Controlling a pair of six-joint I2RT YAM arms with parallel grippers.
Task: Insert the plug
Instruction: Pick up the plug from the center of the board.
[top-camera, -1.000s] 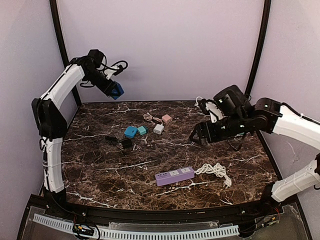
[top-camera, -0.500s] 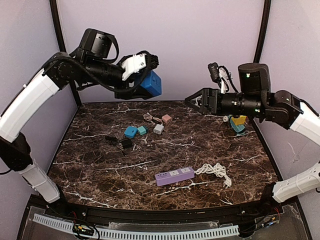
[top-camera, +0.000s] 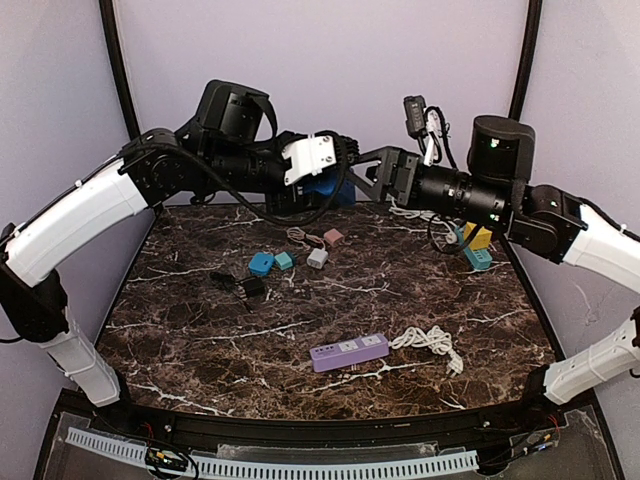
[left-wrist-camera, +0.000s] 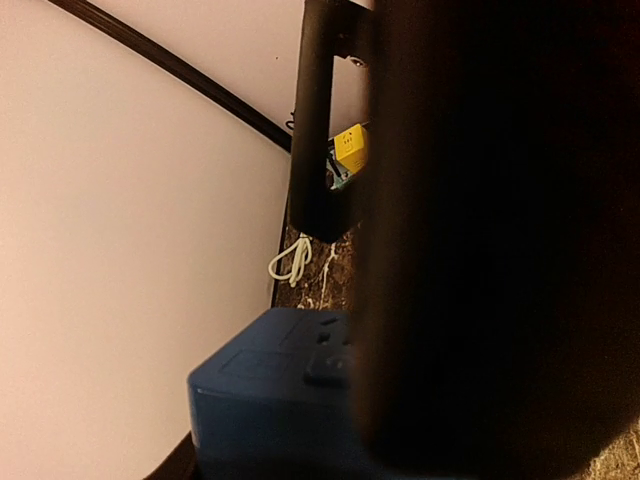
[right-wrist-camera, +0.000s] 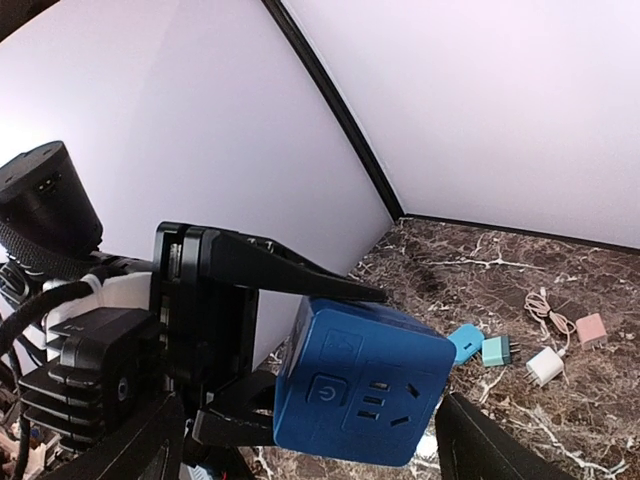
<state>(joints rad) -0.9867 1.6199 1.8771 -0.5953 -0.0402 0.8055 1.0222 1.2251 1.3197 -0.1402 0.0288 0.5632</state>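
The jaws of the left gripper (top-camera: 336, 182) are clamped on a blue socket cube (right-wrist-camera: 365, 385), one above it and one below. They hold it high over the back of the marble table (top-camera: 200, 340). The jaws of the right gripper (top-camera: 384, 179) are spread wide with nothing between them, and they point at the cube from close by. The cube's face with the holes is turned toward the right gripper. But no plug is up there. The plugs lie on the table, well below both arms: a blue plug (top-camera: 261, 264), a green plug (top-camera: 284, 260), a white plug (top-camera: 317, 257) and a pink plug (top-camera: 333, 237). A purple power strip (top-camera: 348, 351) lies nearer the front. My guess — the right arm must take the cube from the left one first.
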